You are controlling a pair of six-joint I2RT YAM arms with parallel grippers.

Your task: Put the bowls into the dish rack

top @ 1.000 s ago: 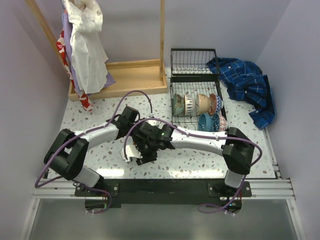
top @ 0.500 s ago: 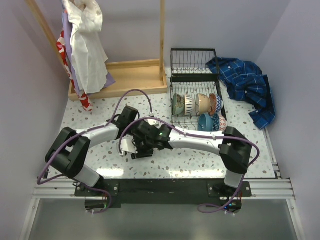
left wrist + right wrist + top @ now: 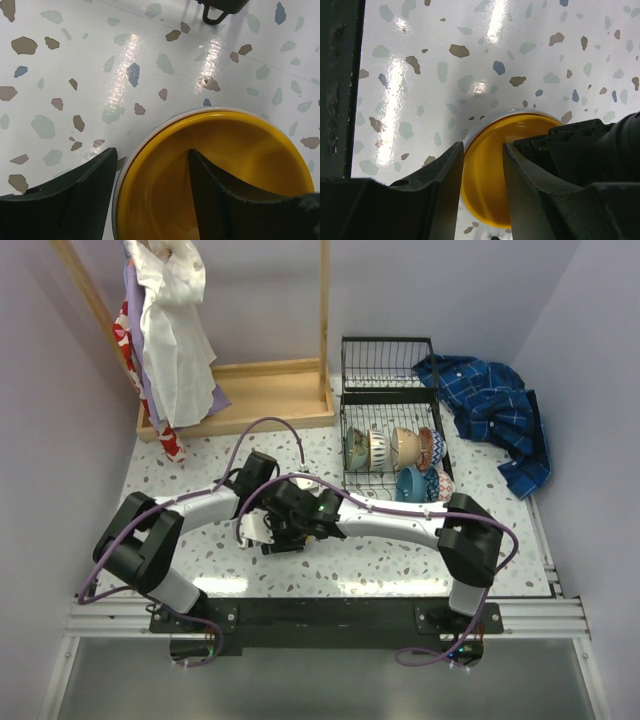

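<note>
Speckled terrazzo covers the table (image 3: 400, 570), and near its middle, somewhat left of centre, is the yellow bowl (image 3: 215, 165), white outside and glossy inside, the only bowl seen outside the rack. The left gripper (image 3: 152, 152) straddles its rim: the outer finger (image 3: 75, 195) lies just outside the white wall, the inner finger (image 3: 220, 200) reaches down into the yellow hollow, and a band of glaze shows between them, so I cannot tell whether they truly clamp the wall. The right gripper (image 3: 483, 147) has reached across from the right, its fingers apart with the rim and yellow inside showing in the gap; whether they touch the bowl is also unclear. Well to the right and farther back stands the dish rack (image 3: 346, 430), with several bowls (image 3: 392, 447) set on edge between its prongs. Beyond it lies a blue checked cloth (image 3: 495, 410), and at far left a wooden stand (image 3: 250, 390) hung with cloth. This looks like a pass between arms. Next, one gripper needs a sure pinch on the rim, the other must let go, then the bowl travels right and is tipped into a free slot.
</note>
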